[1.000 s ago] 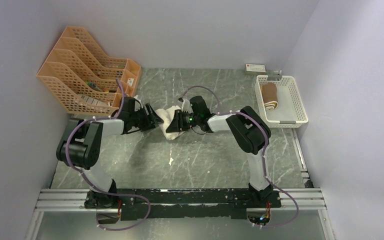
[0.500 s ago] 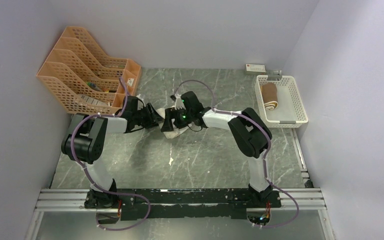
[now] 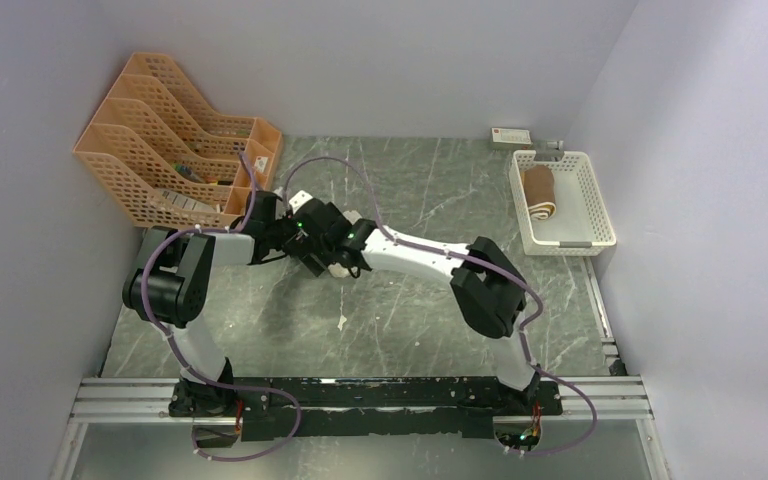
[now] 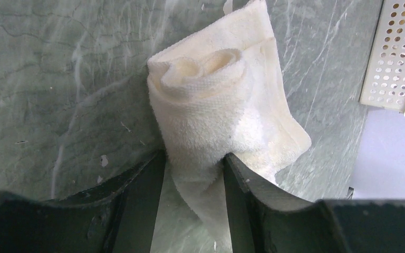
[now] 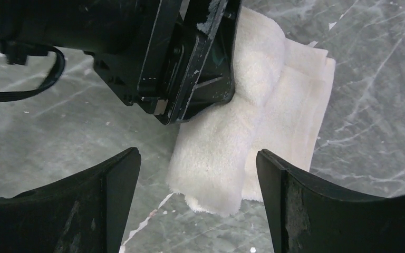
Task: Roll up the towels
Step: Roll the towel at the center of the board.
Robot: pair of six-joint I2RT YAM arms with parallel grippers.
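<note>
Top external, white basket: we see it far right, the brown towel rolled inside.
Cream towel: partly rolled on the table, left of centre.
Left gripper: we find it pinching the roll.
Right gripper: spread wide, holding nothing.

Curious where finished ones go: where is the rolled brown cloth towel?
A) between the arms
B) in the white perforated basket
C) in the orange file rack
B: the rolled brown cloth towel lies inside the white perforated plastic basket at the far right.
</note>
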